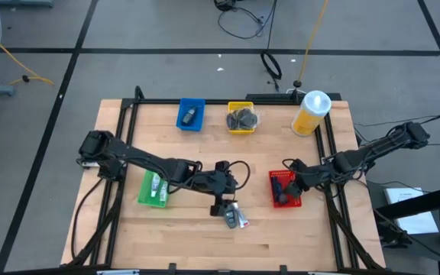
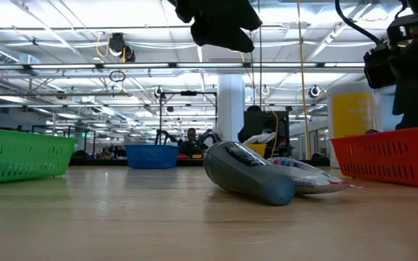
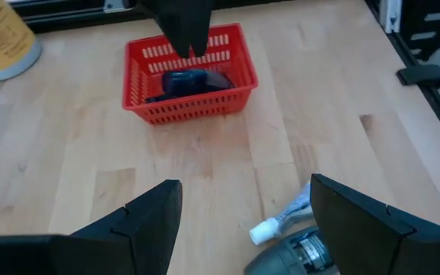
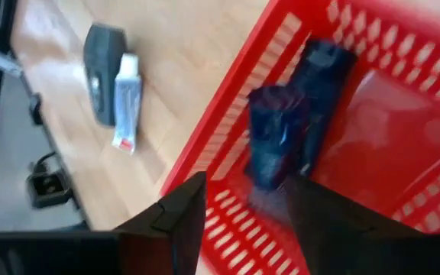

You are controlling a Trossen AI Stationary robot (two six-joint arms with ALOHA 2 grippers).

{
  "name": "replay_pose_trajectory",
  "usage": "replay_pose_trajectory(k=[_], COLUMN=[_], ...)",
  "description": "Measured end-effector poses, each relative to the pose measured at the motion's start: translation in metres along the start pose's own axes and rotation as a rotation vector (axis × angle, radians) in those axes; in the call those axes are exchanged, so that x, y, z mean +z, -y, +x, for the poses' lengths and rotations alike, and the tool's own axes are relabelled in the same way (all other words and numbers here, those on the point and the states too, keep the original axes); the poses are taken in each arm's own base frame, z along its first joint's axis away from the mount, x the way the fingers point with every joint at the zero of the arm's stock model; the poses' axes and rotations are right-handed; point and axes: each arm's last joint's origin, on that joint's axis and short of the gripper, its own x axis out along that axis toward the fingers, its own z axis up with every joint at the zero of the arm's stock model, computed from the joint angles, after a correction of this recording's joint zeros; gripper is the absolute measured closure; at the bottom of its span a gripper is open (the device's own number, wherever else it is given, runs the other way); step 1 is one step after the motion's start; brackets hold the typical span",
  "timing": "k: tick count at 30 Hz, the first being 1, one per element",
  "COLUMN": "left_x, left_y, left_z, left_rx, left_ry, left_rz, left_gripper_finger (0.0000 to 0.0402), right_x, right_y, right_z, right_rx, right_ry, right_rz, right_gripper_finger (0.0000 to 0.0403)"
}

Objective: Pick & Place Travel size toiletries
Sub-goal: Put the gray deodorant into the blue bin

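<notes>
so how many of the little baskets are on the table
4. The blue basket and yellow basket sit at the far edge, the green basket under the left arm, and the red basket below the right gripper.

The robot has two thin black arms made of dark tubes and chunky joints, with black cables looping along them, and each ends in a gripper (image 3: 239,221) with two flat, dark, wedge-shaped fingers (image 4: 166,221).
</notes>
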Motion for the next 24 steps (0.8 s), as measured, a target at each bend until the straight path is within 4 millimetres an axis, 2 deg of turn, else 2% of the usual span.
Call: replay_pose_trajectory(k=[6, 11, 14, 18, 24], left_x=[-0.004, -0.010, -0.012, -0.006, 0.005], left_y=[0.012, 0.024, 0.031, 0.037, 0.028], left_z=[-0.002, -0.004, -0.006, -0.014, -0.026], left_rx=[-0.046, -0.149, -0.173, -0.195, -0.187], left_ry=[-0.035, -0.088, -0.115, -0.143, -0.225], left_rz=[0.045, 0.089, 0.155, 0.238, 0.309], left_gripper_finger=[0.0117, 0.0117, 0.0117, 0.0117, 0.0117], right_x=[0.001, 0.005, 0.009, 0.016, 0.022], right_y=[-0.004, -0.016, -0.026, -0.042, -0.061], right_z=[-0.005, -0.016, -0.024, -0.036, -0.054], right_rx=[0.081, 0.245, 0.371, 0.548, 0.779], right_ry=[-0.012, 0.049, 0.131, 0.268, 0.438], right_rz=[0.008, -0.016, -0.056, -0.136, -0.263], right_gripper_finger=[0.0229, 0.0241, 0.0246, 0.0250, 0.0251])
